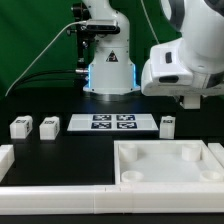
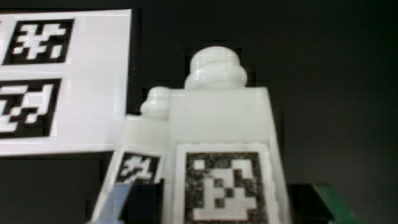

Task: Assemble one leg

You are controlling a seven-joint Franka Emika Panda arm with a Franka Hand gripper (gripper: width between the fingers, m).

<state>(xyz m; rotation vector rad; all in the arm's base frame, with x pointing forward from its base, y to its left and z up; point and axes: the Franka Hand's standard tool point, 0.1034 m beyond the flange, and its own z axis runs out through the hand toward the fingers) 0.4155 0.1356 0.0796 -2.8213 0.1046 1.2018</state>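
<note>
Jaws closed on a small white plastic leg post (image 2: 214, 130) with a black-and-white square tag; its ribbed tip points away from the wrist. It sits just beside the flat white marker board (image 2: 63, 80). It is not in contact with the black surface (image 2: 338, 60).

leg (image 1: 168, 125) nr marker board (image 1: 110, 122), white panel (image 1: 165, 165) in front, robot arm (image 1: 185, 60) above

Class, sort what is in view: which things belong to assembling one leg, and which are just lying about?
In the job: the leg at the gripper; the recessed square panel.
Lying about: three other legs; the marker board.
</note>
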